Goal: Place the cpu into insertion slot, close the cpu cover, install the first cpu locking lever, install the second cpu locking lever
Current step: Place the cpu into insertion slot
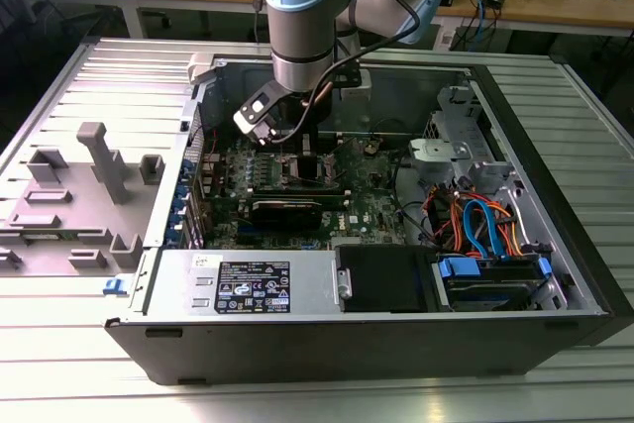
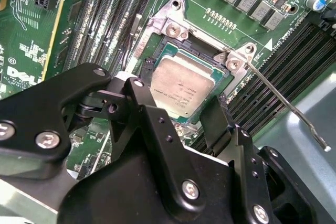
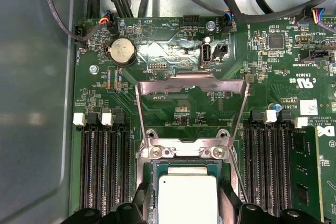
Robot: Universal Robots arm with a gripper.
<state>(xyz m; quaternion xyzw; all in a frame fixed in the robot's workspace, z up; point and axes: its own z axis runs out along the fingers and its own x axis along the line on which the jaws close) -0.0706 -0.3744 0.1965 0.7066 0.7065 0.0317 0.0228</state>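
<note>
Ribbed grey metal tabletop (image 1: pixel 69 364) carries an open black tower computer case (image 1: pixel 297 344) lying on its side, with wooden benches behind it. The black two-fingered gripper (image 2: pixel 177 97) reaches down into the case on the pale blue and silver arm (image 1: pixel 302 7). Its fingers (image 2: pixel 137 85) are spread wide, one to each side of the flat square silver-topped cpu (image 2: pixel 181 82); I cannot tell whether they touch its edges. The cpu lies level in the silver-rimmed square insertion slot (image 2: pixel 170 24), on the green motherboard (image 1: pixel 371 207). In the first wrist view the thin silver windowed cpu cover (image 3: pixel 191 78) is swung open, away from the slot. A thin silver wire locking lever (image 2: pixel 286 103) stands raised beside the slot. Long black memory slots (image 2: pixel 278 61) flank the socket, and a round silver coin battery (image 3: pixel 122 51) sits farther up the board. Also in the case are a silver labelled power supply box (image 1: pixel 248 284) and a bundle of orange and blue cables (image 1: pixel 480 220). Grey plastic fixtures (image 1: pixel 99 160) stand on the table at the exterior view's left.
</note>
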